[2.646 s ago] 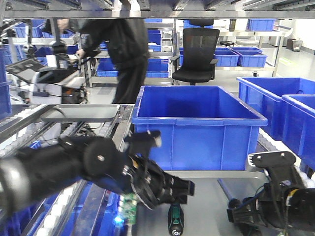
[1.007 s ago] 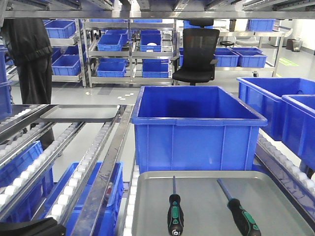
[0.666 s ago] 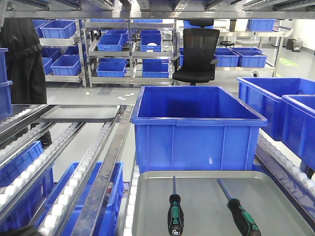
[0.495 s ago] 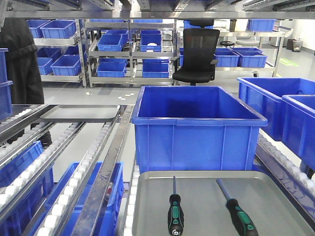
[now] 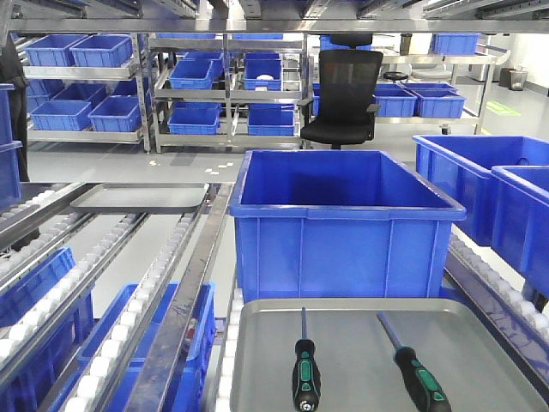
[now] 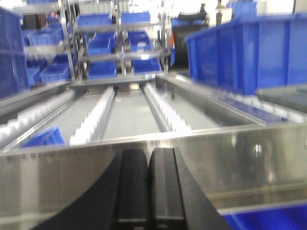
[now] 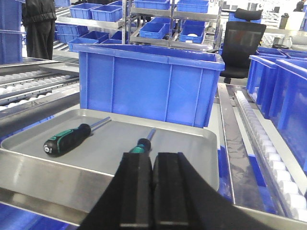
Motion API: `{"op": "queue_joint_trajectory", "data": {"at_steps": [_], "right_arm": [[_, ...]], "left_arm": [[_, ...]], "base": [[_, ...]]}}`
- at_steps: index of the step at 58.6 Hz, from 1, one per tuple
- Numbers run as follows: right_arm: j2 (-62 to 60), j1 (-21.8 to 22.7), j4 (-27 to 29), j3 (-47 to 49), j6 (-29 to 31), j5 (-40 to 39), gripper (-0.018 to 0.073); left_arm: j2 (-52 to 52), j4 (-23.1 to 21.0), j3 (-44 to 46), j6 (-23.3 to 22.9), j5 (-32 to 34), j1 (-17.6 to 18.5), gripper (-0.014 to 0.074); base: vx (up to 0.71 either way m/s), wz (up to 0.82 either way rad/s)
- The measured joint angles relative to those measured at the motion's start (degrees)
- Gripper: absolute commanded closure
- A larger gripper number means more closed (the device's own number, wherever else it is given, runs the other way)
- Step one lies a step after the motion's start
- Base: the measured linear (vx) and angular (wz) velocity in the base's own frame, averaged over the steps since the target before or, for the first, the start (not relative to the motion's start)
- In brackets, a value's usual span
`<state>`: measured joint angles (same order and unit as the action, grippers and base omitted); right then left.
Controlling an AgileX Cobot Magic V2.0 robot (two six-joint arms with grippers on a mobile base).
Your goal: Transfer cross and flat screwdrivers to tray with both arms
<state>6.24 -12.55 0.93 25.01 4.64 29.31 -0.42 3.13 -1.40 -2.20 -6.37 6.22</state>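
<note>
Two black-and-green-handled screwdrivers with thin dark shafts lie apart, side by side, in the shallow grey metal tray, just before a deep blue plastic bin. Left gripper and right gripper both pinched closed, empty.

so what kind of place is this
Probably a warehouse or factory sorting line: roller conveyor lanes, metal shelves stacked with blue bins, and a steel tray holding two screwdrivers.
</note>
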Motion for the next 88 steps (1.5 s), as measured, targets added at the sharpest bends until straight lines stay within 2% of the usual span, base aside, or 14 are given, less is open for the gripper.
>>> {"op": "queue_joint_trajectory", "data": {"at_steps": [9, 63, 72, 88], "right_arm": [[0.00, 0.00, 0.00, 0.00, 0.00, 0.24, 0.0567], [0.00, 0.00, 0.07, 0.00, -0.13, 0.63, 0.0567], [0.00, 0.00, 0.82, -1.75, -4.06, -0.89, 0.0567], [0.00, 0.00, -3.00, -16.46, -12.51, -14.25, 0.0567]], "left_arm": [[-0.24, 0.00, 0.00, 0.00, -2.84, -0.11, 0.0596], [-0.24, 0.00, 0.00, 0.00, -3.22, -0.11, 0.0596], [-0.24, 0.00, 0.00, 0.00, -3.22, -0.11, 0.0596], [-0.24, 0.00, 0.00, 0.00, -3.22, -0.11, 0.0596]], "base": [[0.00, 0.00], [0.00, 0.00], [0.00, 0.00], [0.00, 0.00]]}}
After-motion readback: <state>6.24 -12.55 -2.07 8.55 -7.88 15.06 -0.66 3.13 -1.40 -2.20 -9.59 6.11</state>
